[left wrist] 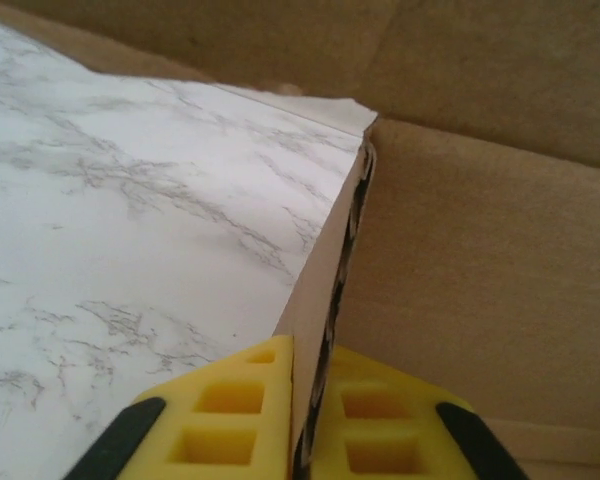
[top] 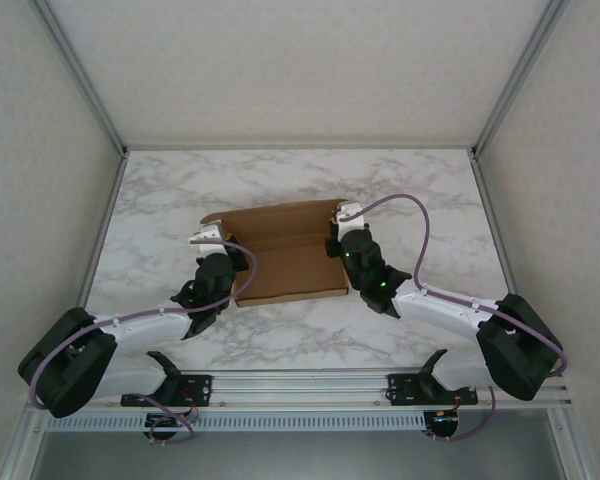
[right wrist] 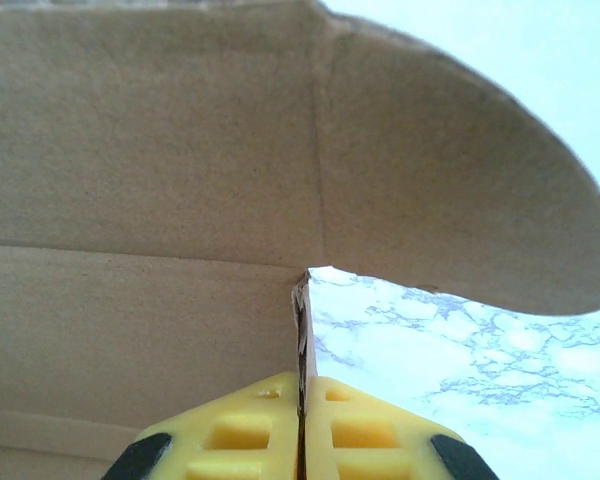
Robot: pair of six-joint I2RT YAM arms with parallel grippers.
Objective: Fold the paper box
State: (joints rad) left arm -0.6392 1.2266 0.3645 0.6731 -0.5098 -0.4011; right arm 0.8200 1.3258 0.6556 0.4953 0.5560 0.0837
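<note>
The paper box (top: 285, 252), plain brown corrugated cardboard, lies half formed in the middle of the marble table, its back panel raised. My left gripper (top: 223, 262) is shut on the upright left side wall (left wrist: 325, 290) of the box, with a yellow pad (left wrist: 225, 425) on either face of it. My right gripper (top: 342, 240) is shut on the upright right side wall (right wrist: 303, 330) in the same way. Above that wall a rounded flap (right wrist: 460, 190) curves out from the back panel (right wrist: 150, 130). The box floor (left wrist: 480, 300) lies flat to the inside of each wall.
The marble table (top: 160, 200) runs out to grey enclosure walls at the left, right and back. A metal rail (top: 300, 385) with the arm bases lines the near edge. Purple cables (top: 410, 215) loop off each wrist.
</note>
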